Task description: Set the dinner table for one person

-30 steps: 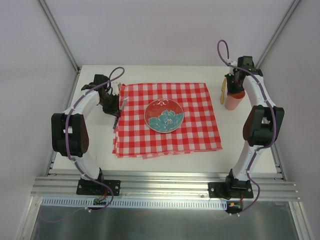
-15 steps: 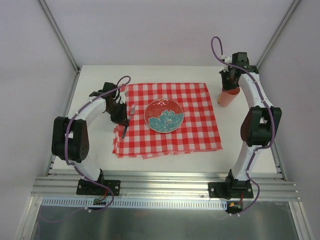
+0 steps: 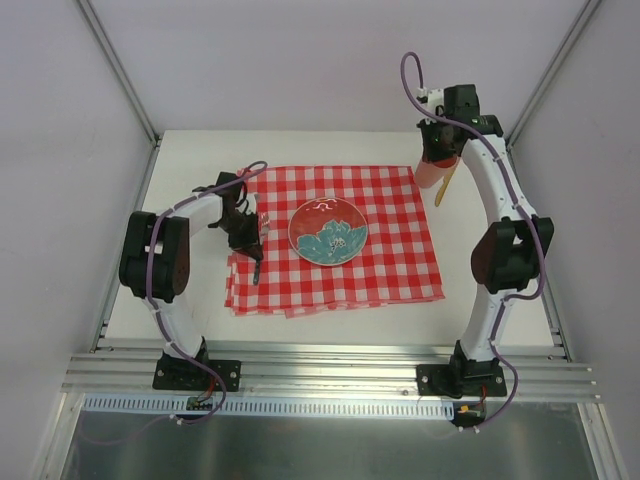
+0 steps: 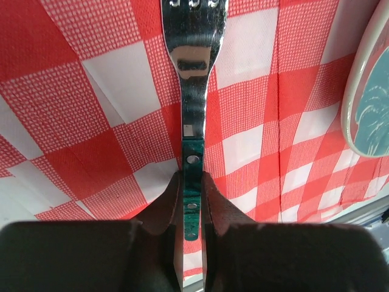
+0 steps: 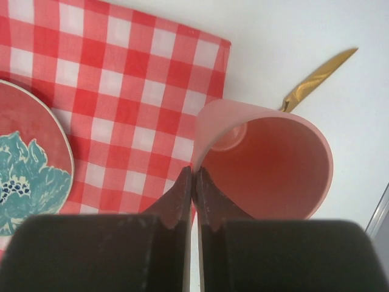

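1. Dinner table [image 3: 300, 148] sits beneath both claws. My left claw [image 4: 192, 182], clamped on the fork [image 4: 193, 91] handle, has swung in over the checked cloth [image 3: 340, 280], with the plate [image 3: 328, 231] near its right.
2. Right claw [image 5: 193, 176], pinched tight on the pink cup [image 5: 273, 164] rim, has brought it to the cloth's corner, so both placements look close.
3. No writing I can read.

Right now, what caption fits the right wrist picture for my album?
Right tool pinches a pink cup by the rim near the checked cloth, gold utensil behind on the white table.

Cloth [image 3: 400, 265], gold utensil [image 3: 446, 184] on dinner table [image 3: 330, 145]
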Robot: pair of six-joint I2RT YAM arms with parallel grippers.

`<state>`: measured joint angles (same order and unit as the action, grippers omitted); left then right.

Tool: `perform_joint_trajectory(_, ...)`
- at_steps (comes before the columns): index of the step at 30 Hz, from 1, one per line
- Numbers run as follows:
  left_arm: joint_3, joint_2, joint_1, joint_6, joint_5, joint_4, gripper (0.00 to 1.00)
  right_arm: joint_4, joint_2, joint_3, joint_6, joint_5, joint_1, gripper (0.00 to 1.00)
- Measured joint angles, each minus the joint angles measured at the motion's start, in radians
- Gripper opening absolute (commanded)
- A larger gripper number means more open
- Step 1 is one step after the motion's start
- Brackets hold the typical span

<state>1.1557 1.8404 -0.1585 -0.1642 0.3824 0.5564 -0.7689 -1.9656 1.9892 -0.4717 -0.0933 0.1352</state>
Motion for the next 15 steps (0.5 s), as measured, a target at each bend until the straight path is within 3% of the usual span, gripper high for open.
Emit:
perform_joint_trajectory(1, 0.003, 0.001, 0.000, -0.001, -0.001, -0.002, 0.00, -0.001, -0.006, 0.016, 0.001, -0.002, 0.005, 0.01)
perform_joint_trajectory(2, 0.003, 0.002, 0.000, -0.001, -0.001, -0.006, 0.08, 0.001, -0.013, 0.031, 0.002, -0.003, 0.010, 0.00)
perform_joint_trajectory(3, 0.003, 0.002, 0.000, -0.001, -0.001, -0.008, 0.30, 0.002, -0.021, 0.043, 0.005, -0.005, 0.016, 0.01)
perform_joint_trajectory(4, 0.003, 0.002, 0.000, 0.005, 0.000, -0.009, 0.62, 0.002, -0.029, 0.052, 0.008, -0.006, 0.022, 0.01)
perform_joint_trajectory(7, 0.012, -0.004, -0.002, -0.004, 0.037, -0.008, 0.99, 0.002, -0.062, 0.071, 0.015, -0.018, 0.039, 0.01)
perform_joint_trajectory(15, -0.007, -0.070, -0.023, 0.047, 0.003, 0.010, 0.99, 0.000, -0.175, 0.116, 0.024, -0.033, 0.098, 0.01)
